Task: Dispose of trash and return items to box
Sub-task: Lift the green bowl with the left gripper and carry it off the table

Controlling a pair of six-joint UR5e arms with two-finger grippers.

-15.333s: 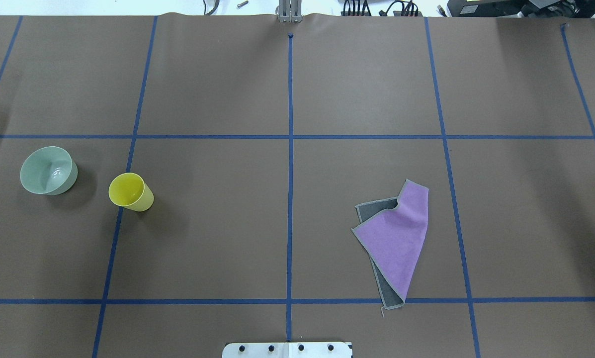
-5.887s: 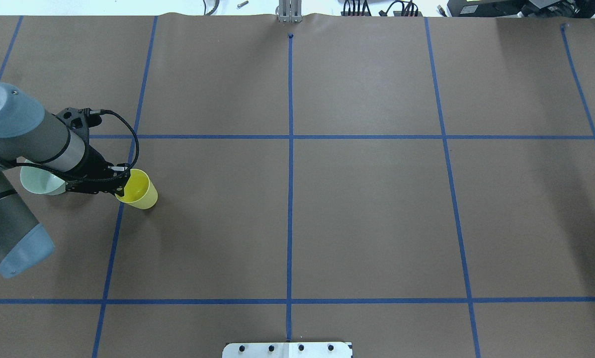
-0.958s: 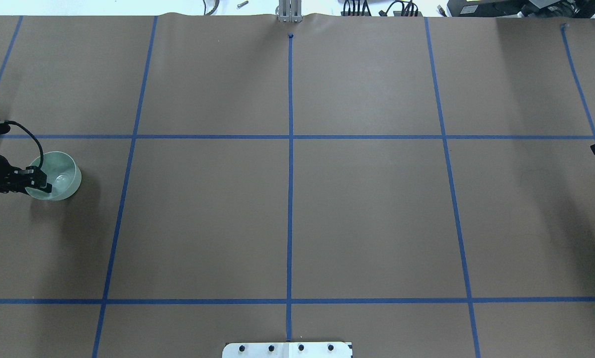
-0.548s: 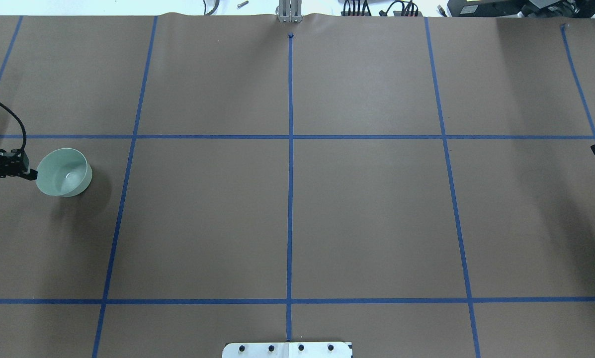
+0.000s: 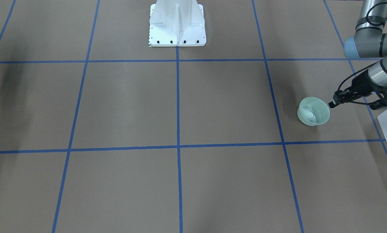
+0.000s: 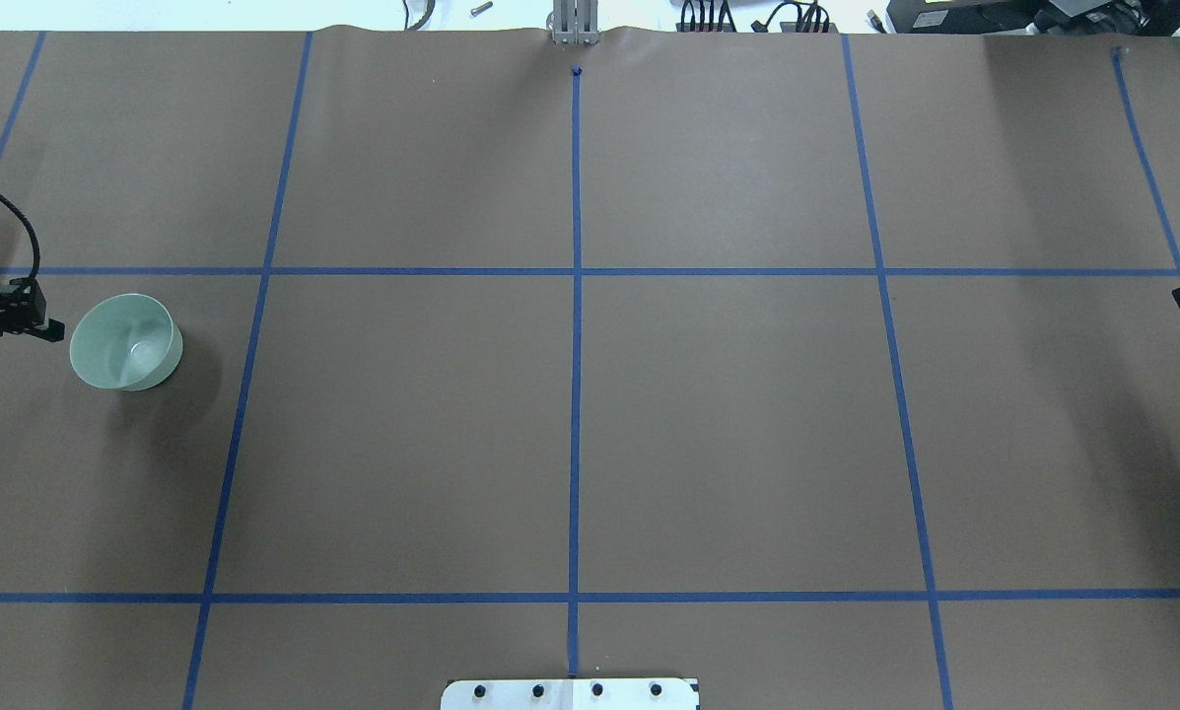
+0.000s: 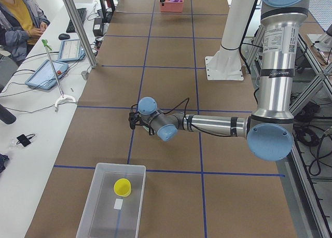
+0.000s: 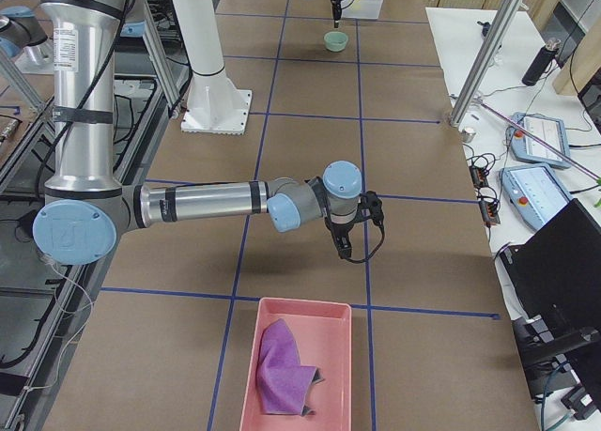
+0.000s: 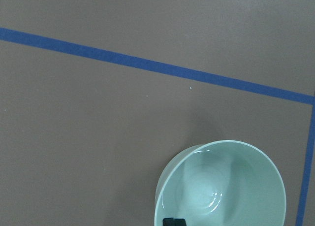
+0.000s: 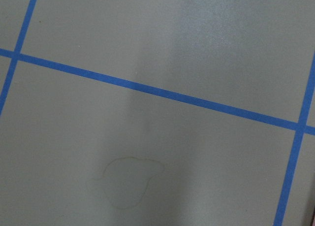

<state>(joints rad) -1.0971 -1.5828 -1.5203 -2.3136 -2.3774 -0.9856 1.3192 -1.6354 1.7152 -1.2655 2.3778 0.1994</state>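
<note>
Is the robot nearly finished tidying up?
Nearly. The purple cloth lies in the pink bin and the yellow cup stands in the box. The left gripper is next to the green bowl, not holding it. That bowl is left: it must go into the box.

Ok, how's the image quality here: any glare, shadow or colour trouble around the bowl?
Overhead view: even light; the bowl throws a soft shadow down and to the right, and the strip along the top edge is blown out white. Left wrist view: the bowl is sharp, with small highlights inside. Right wrist view: washed-out and greyish, though a faint stain outline still shows.
</note>
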